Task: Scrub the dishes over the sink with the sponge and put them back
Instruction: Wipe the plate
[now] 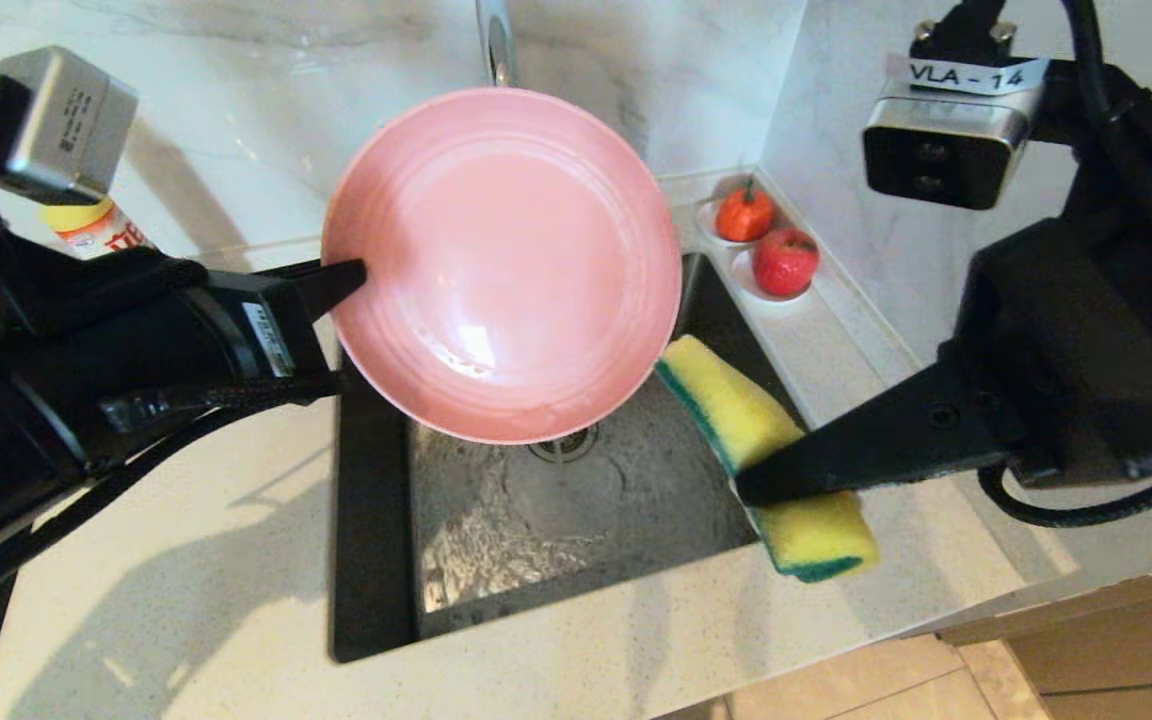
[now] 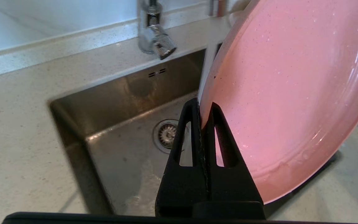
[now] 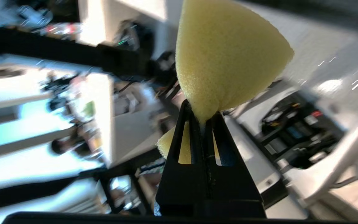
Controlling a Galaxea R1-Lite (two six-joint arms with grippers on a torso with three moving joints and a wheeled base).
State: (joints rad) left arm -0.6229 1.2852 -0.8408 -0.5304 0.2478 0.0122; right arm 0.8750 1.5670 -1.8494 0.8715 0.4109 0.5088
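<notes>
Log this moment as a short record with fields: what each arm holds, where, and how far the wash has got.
left gripper: shut on the pink plate, clamping its rim
plate: tilted, above the sink
right gripper: shut on the sponge, pinched mid-length
sponge: beside the plate's lower rim; contact unclear
stage: plate and sponge brought together over the sink

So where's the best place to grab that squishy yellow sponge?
Across its middle, from the long side, as the right gripper does now: the sponge is long and soft, so a mid pinch leaves both ends free for scrubbing the pink plate.
</notes>
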